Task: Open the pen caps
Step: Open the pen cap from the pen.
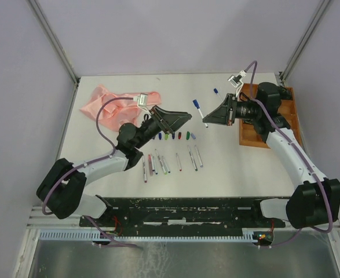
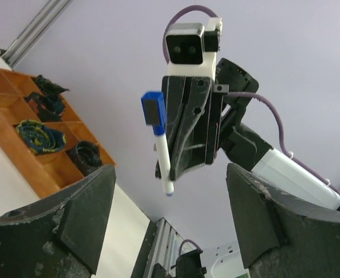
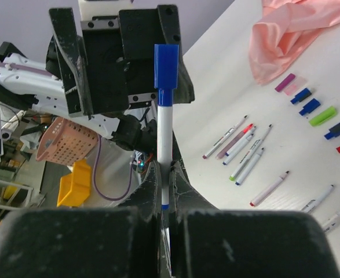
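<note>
My right gripper [image 3: 164,179] is pressed together on 1 pen [image 3: 164,139]. It pinches the white barrel near the lower end, and the pen lies crosswise to my fingertips. The blue cap [image 3: 165,69] sits on the pen's far end, fully seated on the barrel. I hold this pen in the air above the far middle of the table [image 1: 227,168], with its capped end toward my other arm.

My left gripper [image 1: 183,120] is spread wide, with nothing between its fingers [image 2: 83,220]. It faces the capped end of the held pen from close by without touching it. From the left wrist camera, the pen and cap show beyond the gap, not inside it.

On the table under the 2 grippers, a row of loose caps [image 1: 179,135] in blue, green, red and purple lies side by side. Nearer my bases, the other pens [image 1: 178,162] lie roughly parallel, some touching and some apart. 1 lone cap [image 1: 215,91], blue, rests by itself near the far edge.

A pink cloth [image 1: 109,104] lies crumpled at the far left. A wooden tray [image 1: 252,138] sits at the far right, partly under my right arm, with dark bundles in its compartments.
</note>
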### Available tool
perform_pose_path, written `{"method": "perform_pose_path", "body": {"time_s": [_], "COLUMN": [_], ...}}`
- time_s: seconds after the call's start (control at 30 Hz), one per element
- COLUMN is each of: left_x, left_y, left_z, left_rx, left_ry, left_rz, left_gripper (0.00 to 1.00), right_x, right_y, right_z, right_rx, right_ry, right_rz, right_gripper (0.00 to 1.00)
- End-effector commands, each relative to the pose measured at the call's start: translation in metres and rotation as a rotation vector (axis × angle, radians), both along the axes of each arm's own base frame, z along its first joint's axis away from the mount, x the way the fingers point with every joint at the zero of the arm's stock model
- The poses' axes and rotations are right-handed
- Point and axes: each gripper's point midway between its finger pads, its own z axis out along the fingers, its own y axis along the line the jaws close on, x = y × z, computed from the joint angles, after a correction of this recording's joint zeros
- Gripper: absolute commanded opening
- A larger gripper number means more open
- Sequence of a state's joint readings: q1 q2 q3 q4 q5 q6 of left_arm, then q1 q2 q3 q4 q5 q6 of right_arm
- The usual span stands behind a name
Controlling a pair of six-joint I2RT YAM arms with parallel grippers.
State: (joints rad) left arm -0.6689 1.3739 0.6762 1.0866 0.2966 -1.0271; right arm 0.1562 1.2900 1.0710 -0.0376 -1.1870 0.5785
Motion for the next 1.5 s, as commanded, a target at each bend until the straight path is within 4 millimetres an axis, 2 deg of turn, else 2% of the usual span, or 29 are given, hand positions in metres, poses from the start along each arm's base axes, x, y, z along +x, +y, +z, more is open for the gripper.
{"method": "perform_pose_path", "body": {"time_s": [0.0,0.4,0.77,0.87,0.97,1.03,1.07,1.1,1.2,1.27,1.33,1.47], "left_x": [-0.006,0.006,-0.004,-0.006,-0.007,-0.007,-0.008,-0.008,-0.008,-0.007,-0.006,-0.005], "left_y": [-0.001,-0.008,-0.008,-0.008,-0.009,-0.009,-0.009,-0.01,-0.011,-0.012,-0.015,-0.021], "left_z": [0.048,0.057,0.054,0.053,0.052,0.052,0.051,0.05,0.045,0.042,0.039,0.034], "left_rx": [-0.145,-0.15,-0.159,-0.155,-0.146,-0.138,-0.135,-0.131,-0.118,-0.104,-0.092,-0.06], "left_ry": [-0.081,-0.081,-0.078,-0.08,-0.084,-0.087,-0.088,-0.09,-0.09,-0.083,-0.082,-0.083], "left_rz": [-0.064,-0.053,-0.101,-0.106,-0.111,-0.114,-0.115,-0.116,-0.113,-0.109,-0.103,-0.094], "left_gripper": [0.82,0.7,0.43,0.3,0.07,0.03,0.03,0.03,0.03,0.03,0.03,0.03], "right_x": [-0.021,-0.038,-0.035,-0.033,-0.032,-0.033,-0.034,-0.034,-0.036,-0.038,-0.039,-0.04], "right_y": [0.013,0.03,0.031,0.031,0.031,0.031,0.031,0.03,0.029,0.028,0.028,0.03], "right_z": [0.021,0.014,0.008,0.005,0.003,0.002,0.003,0.002,0.001,0.0,-0.001,-0.005], "right_rx": [0.044,0.04,0.023,0.018,0.013,0.008,0.007,0.003,-0.01,-0.021,-0.034,-0.058], "right_ry": [-0.081,-0.082,-0.074,-0.065,-0.073,-0.076,-0.081,-0.086,-0.115,-0.141,-0.153,-0.159], "right_rz": [0.094,0.186,0.18,0.179,0.176,0.178,0.179,0.177,0.171,0.166,0.168,0.172], "right_gripper": [0.0,0.0,0.0,0.0,0.0,0.0,0.02,0.07,0.35,0.48,0.52,0.52]}}
